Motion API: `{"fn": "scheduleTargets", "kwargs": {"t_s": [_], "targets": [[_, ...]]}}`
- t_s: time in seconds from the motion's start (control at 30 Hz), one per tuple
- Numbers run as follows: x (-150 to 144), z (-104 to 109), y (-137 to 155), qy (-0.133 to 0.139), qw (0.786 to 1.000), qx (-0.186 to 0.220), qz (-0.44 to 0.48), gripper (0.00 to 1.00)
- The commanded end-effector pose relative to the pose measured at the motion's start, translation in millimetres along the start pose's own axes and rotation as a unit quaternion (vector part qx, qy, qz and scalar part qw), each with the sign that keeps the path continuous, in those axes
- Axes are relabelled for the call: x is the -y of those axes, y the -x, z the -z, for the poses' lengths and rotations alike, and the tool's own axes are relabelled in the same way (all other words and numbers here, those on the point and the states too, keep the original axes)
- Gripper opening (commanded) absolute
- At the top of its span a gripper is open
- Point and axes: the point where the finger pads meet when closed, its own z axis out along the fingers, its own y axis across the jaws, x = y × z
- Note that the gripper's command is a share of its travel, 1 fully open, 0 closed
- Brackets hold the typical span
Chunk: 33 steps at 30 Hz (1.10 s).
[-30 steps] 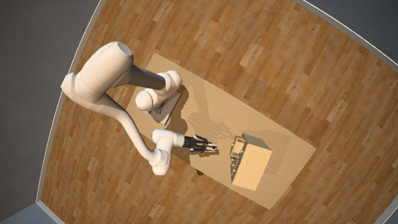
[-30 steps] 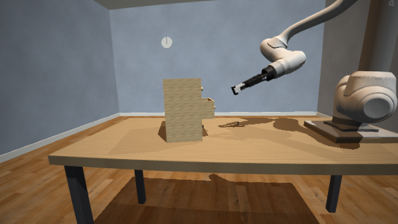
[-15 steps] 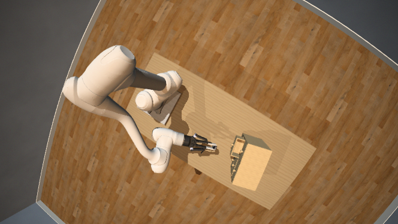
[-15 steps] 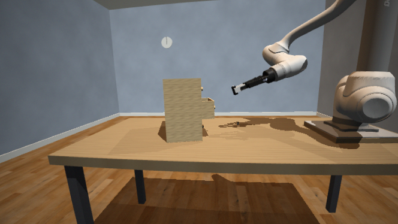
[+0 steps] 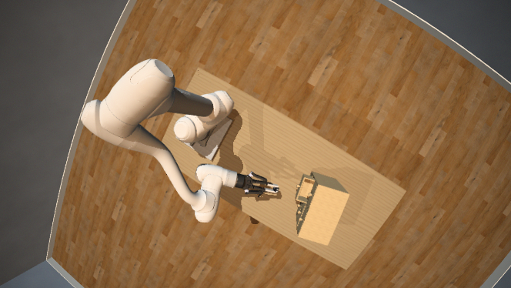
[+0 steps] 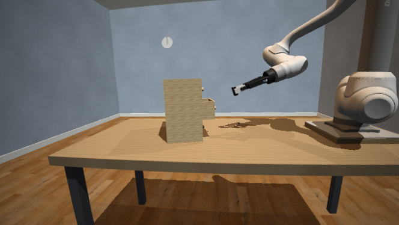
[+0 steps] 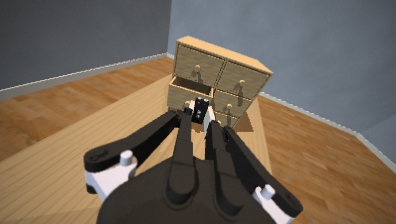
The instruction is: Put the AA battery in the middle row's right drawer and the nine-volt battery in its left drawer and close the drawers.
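At the end of the arm, the gripper (image 5: 276, 189) (image 6: 235, 90) (image 7: 199, 109) stands with its fingertips close together, a small part of full opening; what looks like a battery lies between them. Ahead, and apart from it, the left middle drawer (image 5: 300, 185) (image 6: 208, 110) (image 7: 177, 95) projects from the chest (image 5: 323, 216) (image 6: 183, 111) (image 7: 225, 54); the right middle drawer (image 7: 237, 106) appears pushed in. Farther below, a small dark object (image 6: 238, 123) rests on the table (image 5: 292, 142) (image 6: 150, 166) (image 7: 100, 145), possibly one of the batteries (its type is too small to tell); neither battery can be identified with certainty. Principal hazards, by judgement: a low or off-centre approach could catch the drawer's rim or knob and skew the loose tray; too hard a push could slide or tip the chest; a further pull could make the drawer droop. Lettering is limited to a cropped "Do" on the robot's upper column (image 6: 383, 33); the wall clock (image 6: 167, 42) shows no readable brand, and no label is legible elsewhere.
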Motion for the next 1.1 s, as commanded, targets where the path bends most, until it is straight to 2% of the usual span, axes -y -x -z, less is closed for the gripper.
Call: {"fn": "scheduleTargets", "kwargs": {"t_s": [0.0,0.2,0.6,0.67,1.07], "targets": [[-1,-6,-2,0.000,1.000,0.000,0.001,0.14],[-1,-13,-4,0.000,1.000,0.000,0.001,0.14],[-1,-48,-17,0.000,1.000,0.000,0.001,0.14],[-1,-48,-17,0.000,1.000,0.000,0.001,0.14],[-1,-96,-34,0.000,1.000,0.000,0.001,0.14]]}}
